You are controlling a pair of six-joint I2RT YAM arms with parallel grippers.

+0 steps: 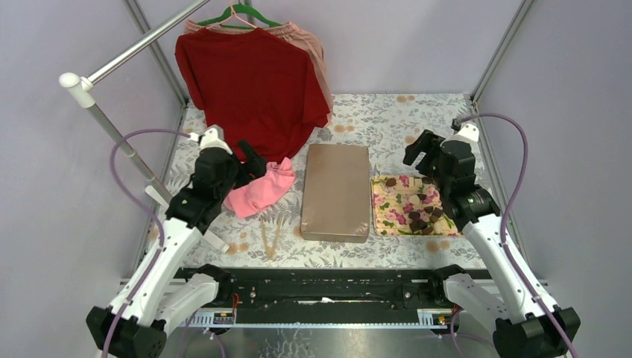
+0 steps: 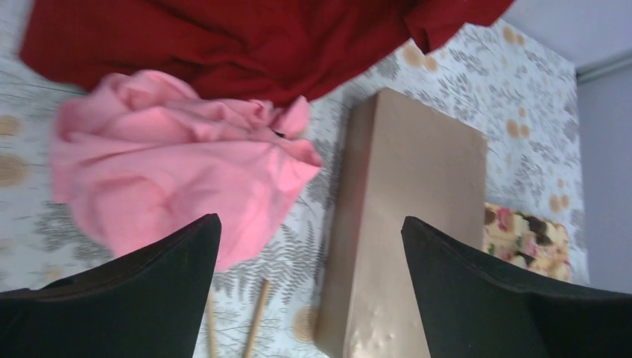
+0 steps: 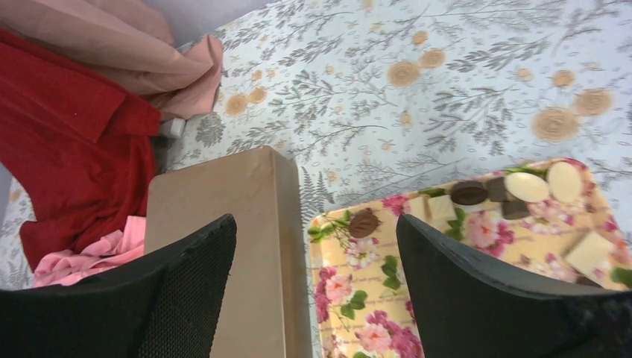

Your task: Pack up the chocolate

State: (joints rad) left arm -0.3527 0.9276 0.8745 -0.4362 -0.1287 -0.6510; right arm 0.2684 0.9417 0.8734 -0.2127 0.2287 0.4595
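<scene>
Under and to the right of the spread, empty right gripper (image 3: pixel 313 224), the chocolate (image 3: pixel 469 192) lies loose on the flowered tray (image 3: pixel 358 298) beside a tan box (image 3: pixel 216 194); risk: closing fingers may skid or crush small pieces; left gripper (image 2: pixel 309 224) also spread, empty.

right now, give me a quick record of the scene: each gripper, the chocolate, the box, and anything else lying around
left gripper: open, empty, above the edge of the pink cloth
right gripper: open, empty, above where box and tray meet
chocolate: dark and pale pieces, loose on the tray
tray: flower-patterned, flat, close beside the box's right side
box: tan, lid on, mid-scene
other: red shirt hanging at the back; two thin wooden sticks left of the box's near corner
</scene>
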